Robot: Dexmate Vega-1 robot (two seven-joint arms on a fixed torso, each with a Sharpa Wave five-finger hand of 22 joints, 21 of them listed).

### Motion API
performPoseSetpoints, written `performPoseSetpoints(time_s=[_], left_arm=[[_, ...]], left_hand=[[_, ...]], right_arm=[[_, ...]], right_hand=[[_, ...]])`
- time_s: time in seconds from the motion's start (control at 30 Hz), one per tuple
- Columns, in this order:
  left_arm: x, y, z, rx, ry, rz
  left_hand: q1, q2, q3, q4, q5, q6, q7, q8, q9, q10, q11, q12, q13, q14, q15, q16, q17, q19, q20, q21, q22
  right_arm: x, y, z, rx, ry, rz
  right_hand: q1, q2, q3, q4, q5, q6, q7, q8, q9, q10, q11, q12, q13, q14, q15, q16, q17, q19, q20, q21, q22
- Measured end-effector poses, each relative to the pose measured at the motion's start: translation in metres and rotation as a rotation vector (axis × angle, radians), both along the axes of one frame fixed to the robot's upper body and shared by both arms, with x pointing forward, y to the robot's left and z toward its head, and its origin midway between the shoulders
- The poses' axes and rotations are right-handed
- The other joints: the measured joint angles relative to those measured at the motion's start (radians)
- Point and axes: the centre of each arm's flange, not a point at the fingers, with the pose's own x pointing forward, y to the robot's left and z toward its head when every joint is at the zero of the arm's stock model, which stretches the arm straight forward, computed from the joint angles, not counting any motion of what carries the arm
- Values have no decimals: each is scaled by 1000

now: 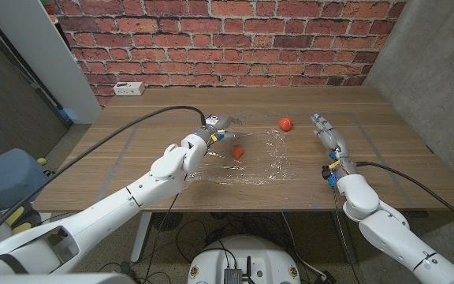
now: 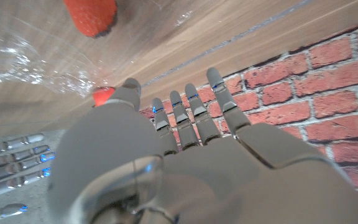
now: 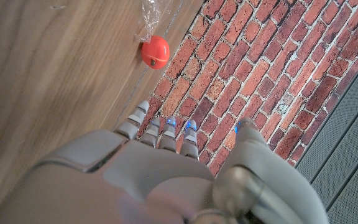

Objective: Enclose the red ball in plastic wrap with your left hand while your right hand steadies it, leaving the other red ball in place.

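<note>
Left hand (image 1: pixel 221 126), fingers spread and empty, hovers mid-frame above the ball (image 1: pixel 237 150) on the plastic wrap (image 1: pixel 251 162); right hand (image 1: pixel 327 134), also open, stands well right, so the unsteadied ball may roll toward the other ball (image 1: pixel 286 123).

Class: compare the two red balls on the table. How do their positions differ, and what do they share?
The near ball lies on the plastic wrap, beside the left hand; the far ball sits on bare wood just past the wrap's edge, with neither hand beside it. Both are red and unheld.

Head view looks down over the table (image 1: pixel 172 177) from above; wrist views sit close behind each hand. Both wrist views share the brick wall (image 3: pixel 241 68) (turned).
</note>
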Motion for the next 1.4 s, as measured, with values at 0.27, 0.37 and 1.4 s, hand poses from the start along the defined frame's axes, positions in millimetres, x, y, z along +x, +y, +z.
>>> performPoseSetpoints(time_s=[0.27,0.37,1.4], left_arm=[[2,17,3,-103,-11,128],[3,24,2,-136,-8,191],[29,48,10,-190,164,619]], left_hand=[[-26,-16,0,0,0,10,10,0,0,30,9,5,-6,63,-7,19,-14,76,-31,12,-3],[-32,-21,0,0,0,19,20,0,0,48,5,5,-6,86,-7,23,-19,97,-39,17,-3],[-170,-96,-48,-1,-11,199,93,33,3,9,13,-18,-2,42,-5,5,-37,52,-24,-63,-2]], right_arm=[[5,3,6,-19,8,5],[8,4,8,-26,10,7],[21,6,13,-43,35,9]], right_hand=[[4,4,5,-5,0,14,4,4,0,18,7,0,0,0,0,0,0,0,0,0,0],[4,4,5,-5,0,16,5,4,0,18,7,0,0,0,0,0,0,0,0,0,0],[15,4,9,-9,0,25,7,4,0,29,7,0,0,4,-4,0,3,0,0,0,0]])
